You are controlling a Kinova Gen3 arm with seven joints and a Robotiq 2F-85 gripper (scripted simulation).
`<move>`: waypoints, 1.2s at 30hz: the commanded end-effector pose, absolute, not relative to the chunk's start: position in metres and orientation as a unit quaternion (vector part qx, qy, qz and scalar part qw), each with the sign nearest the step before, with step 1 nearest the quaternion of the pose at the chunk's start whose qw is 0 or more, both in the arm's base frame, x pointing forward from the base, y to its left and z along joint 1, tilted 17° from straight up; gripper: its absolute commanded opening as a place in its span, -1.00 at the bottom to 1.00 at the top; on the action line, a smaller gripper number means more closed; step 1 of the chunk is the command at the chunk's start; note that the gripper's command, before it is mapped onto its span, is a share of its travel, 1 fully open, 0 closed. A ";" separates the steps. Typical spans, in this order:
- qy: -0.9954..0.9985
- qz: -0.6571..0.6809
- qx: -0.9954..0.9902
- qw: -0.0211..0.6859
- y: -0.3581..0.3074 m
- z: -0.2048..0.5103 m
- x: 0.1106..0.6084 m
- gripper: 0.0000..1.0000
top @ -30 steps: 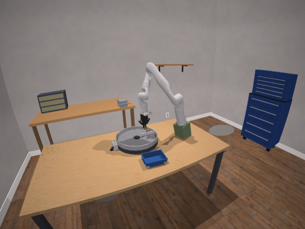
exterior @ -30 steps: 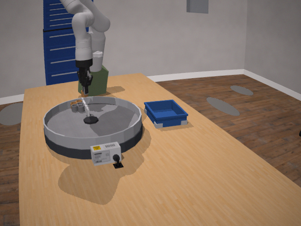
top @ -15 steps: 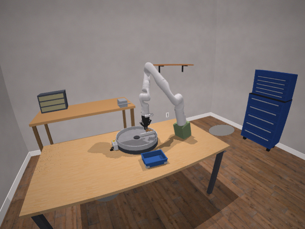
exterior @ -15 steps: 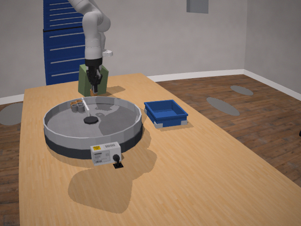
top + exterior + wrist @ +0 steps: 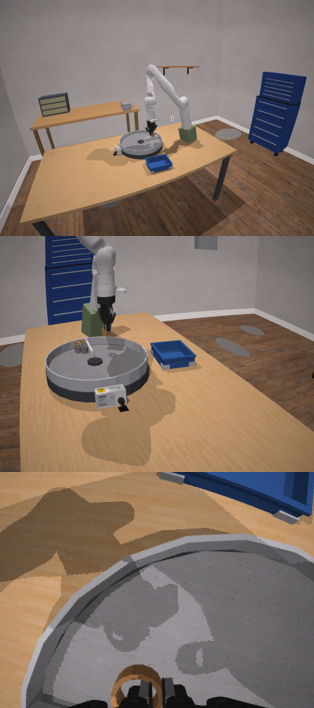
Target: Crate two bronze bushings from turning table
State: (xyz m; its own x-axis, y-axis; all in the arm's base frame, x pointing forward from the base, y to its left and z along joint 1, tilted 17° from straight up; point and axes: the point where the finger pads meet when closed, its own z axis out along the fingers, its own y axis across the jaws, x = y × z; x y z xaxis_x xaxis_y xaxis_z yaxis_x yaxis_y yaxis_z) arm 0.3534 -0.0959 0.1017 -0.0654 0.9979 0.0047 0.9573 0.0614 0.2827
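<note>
Jaws nearly shut, clamped on the wall of a bronze bushing (image 5: 137,689) at the bottom centre of the wrist view. Gripper (image 5: 107,327) pointing straight down, bushing raised above the far rim of the turning table (image 5: 76,380) — upper left of centre in the exterior view. Left on the table, a cluster of grey and bronze bushings (image 5: 81,346) beside a white divider bar (image 5: 90,348). Right of the turning table, the blue crate (image 5: 173,359), nothing visible inside.
</note>
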 end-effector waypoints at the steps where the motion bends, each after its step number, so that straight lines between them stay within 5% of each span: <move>1: 0.737 0.104 0.660 0.100 -0.059 0.106 0.363 -1.00; 13: 0.737 0.104 0.660 0.100 -0.059 0.106 0.363 -1.00; 36: 0.735 0.104 0.662 0.101 0.042 0.115 0.386 -1.00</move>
State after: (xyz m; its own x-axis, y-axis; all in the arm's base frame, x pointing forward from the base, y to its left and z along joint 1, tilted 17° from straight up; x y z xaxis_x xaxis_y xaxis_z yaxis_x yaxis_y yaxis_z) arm 0.3807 0.0159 0.1134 -0.0504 0.9987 -0.0051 0.9585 0.0498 0.2806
